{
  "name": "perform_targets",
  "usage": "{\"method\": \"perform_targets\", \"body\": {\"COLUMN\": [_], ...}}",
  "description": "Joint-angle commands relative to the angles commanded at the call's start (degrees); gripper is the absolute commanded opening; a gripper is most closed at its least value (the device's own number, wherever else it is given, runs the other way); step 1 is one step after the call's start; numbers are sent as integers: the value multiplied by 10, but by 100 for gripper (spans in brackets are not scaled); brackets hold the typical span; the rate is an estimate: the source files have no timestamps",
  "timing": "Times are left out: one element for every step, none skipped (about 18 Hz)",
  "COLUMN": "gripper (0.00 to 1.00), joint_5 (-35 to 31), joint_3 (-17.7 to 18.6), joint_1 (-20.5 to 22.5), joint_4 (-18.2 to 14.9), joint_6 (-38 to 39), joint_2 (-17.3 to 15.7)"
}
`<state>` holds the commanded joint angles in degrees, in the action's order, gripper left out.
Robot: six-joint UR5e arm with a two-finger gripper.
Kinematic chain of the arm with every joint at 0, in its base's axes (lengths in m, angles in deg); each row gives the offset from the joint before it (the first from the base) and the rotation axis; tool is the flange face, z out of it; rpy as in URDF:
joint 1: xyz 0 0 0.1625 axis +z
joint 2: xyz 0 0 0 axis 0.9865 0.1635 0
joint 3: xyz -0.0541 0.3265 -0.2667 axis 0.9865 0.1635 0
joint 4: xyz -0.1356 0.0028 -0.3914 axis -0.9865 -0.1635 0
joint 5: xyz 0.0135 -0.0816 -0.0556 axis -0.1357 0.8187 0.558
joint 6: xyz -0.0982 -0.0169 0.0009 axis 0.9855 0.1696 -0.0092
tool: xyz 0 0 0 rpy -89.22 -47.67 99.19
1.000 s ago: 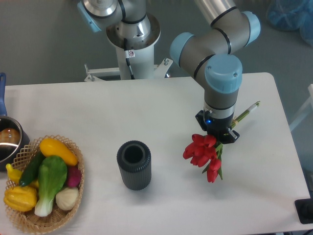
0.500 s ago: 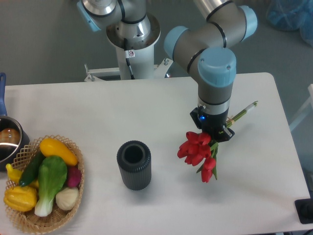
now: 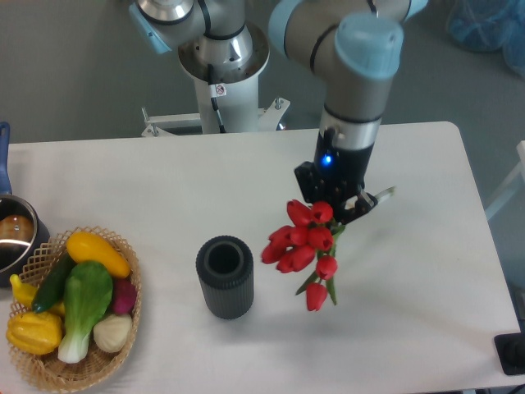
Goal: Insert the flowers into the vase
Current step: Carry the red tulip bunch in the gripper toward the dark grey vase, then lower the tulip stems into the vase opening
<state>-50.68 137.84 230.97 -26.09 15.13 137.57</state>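
Observation:
The flowers [image 3: 302,246], a bunch of red tulips with green leaves, hang in the air with the heads down and to the left. A short bit of pale stem sticks out to the right of my gripper [image 3: 338,205], which is shut on the stems; its fingers are partly hidden by the flowers. The vase [image 3: 224,276], dark grey, ribbed and with an open round mouth, stands upright on the white table [image 3: 164,189], left of the flowers and apart from them.
A wicker basket [image 3: 49,365] with several toy vegetables sits at the front left. A metal pot [image 3: 12,238] with a blue handle is at the left edge. The robot base [image 3: 221,74] stands behind the table.
My gripper has risen and moved left with the flowers, which now hang higher and closer to the vase. The vase has not moved.

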Motion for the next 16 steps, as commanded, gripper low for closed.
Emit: {"method": "perform_targets", "body": {"gripper": [0, 0, 0, 0, 0, 0, 0, 0, 0, 0, 0, 0, 0, 0, 0, 1], "joint_5": [29, 49, 62, 103, 137, 161, 173, 175, 179, 187, 190, 190, 191, 192, 195, 209], "joint_3": [0, 0, 1, 1, 2, 5, 9, 11, 11, 11, 11, 11, 11, 11, 10, 8], "joint_1": [0, -1, -1, 1, 2, 1, 1, 1, 1, 2, 1, 1, 1, 2, 2, 3], "joint_4": [22, 41, 58, 64, 63, 63, 65, 65, 65, 65, 64, 65, 65, 65, 65, 67], "joint_6": [27, 53, 69, 76, 82, 96, 107, 113, 117, 122, 129, 136, 138, 139, 145, 164], "joint_2": [0, 0, 1, 2, 3, 3, 2, 1, 2, 2, 2, 1, 1, 1, 2, 3]}}
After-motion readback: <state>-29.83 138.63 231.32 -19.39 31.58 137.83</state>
